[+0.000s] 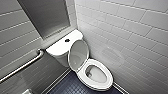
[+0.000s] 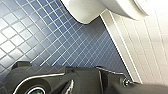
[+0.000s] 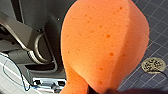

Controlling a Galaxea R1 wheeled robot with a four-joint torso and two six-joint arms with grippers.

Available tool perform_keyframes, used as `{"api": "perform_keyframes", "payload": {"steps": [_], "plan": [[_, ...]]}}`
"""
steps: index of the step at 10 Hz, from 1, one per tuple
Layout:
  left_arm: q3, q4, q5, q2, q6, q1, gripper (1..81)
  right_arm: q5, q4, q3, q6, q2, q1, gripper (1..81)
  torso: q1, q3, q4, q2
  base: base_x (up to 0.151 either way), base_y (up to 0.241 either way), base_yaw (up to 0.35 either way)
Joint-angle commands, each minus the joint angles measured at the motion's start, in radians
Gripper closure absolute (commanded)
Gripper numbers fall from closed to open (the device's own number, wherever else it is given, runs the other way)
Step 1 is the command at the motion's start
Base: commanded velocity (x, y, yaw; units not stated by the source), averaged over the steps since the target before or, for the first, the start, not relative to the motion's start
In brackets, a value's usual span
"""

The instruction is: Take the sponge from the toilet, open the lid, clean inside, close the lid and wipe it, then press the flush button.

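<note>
White wall tiles [image 1: 130, 30], dark blue floor [image 2: 50, 37]. The toilet [image 1: 61, 46] has its lid [image 1: 78, 53] up. The right fingers [image 3: 100, 91] pinch the sponge [image 3: 105, 45] above the floor; a weak pinch on soft foam could drop it.

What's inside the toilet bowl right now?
With the lid raised, the bowl shows white ceramic and a darker patch toward the lid side. The seat covers the bowl's rim.
</note>
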Motion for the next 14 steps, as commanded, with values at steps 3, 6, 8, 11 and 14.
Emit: {"api": "perform_keyframes", "payload": {"steps": [3, 6, 8, 11, 14], "plan": [[0.121, -0.092, 0.213, 0.009, -0.116, -0.283, 1.0, -0.068, -0.062, -0.007, -0.029, 0.008, -0.077, 81.1, 0.0, 0.0, 0.0, 0.0, 0.0, 0.0, 0.0], [0.034, -0.215, 0.097, 0.061, -0.279, -0.411, 1.0, -0.065, -0.064, -0.033, -0.024, 0.047, -0.097, 81.1, 0.0, 0.0, 0.0, 0.0, 0.0, 0.0, 0.0], [-0.066, -0.22, 0.021, 0.086, -0.362, -0.465, 1.0, 0.014, -0.058, -0.038, -0.024, 0.06, -0.143, 81.1, 0.0, 0.0, 0.0, 0.0, 0.0, 0.0, 0.0], [-0.25, -0.22, -0.081, 0.127, -0.555, -0.534, 1.0, 0.062, -0.053, -0.039, -0.023, 0.069, -0.172, 81.1, 0.0, 0.0, 0.0, 0.001, 0.0, 0.0, 0.0], [-0.35, -0.22, -0.112, 0.164, -0.612, -0.625, 1.0, 0.069, -0.065, -0.036, -0.024, 0.087, -0.191, 81.1, 0.0, 0.0, 0.0, 0.001, 0.0, 0.0, 0.0]]}}
